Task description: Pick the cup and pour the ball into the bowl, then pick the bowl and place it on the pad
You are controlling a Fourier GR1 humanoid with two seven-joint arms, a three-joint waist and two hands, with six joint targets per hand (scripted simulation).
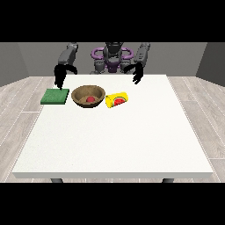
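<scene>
A large white table (114, 140) is filling most of the view, its near edge running along the bottom and its bare surface stretching away toward the robot.

Past the middle of the table, three things are sitting in a row near the far side. At the right of the row, a yellow cup (117, 99) is lying on its side, showing a red and green watermelon picture, its open end facing the view's left. Just beside it, to the left and nearly touching, a brown wooden bowl (88, 96) is standing upright. A small red ball (90, 99) is resting inside the bowl, at its bottom. Further left, just beside the bowl but apart from it, a flat green square pad (55, 96) is lying on the table with nothing on it.

Behind the row, the robot (112, 57) is standing at the table's far edge, grey and black with purple rings at its shoulders. The hand at the view's left (59, 75) is hanging above the far edge of the pad, its fingers pointing down and looking relaxed, holding nothing. The hand at the view's right (138, 74) is hovering over the table's far edge, well behind the cup and apart from it, fingers drooping downward and loosely spread, also holding nothing.
</scene>
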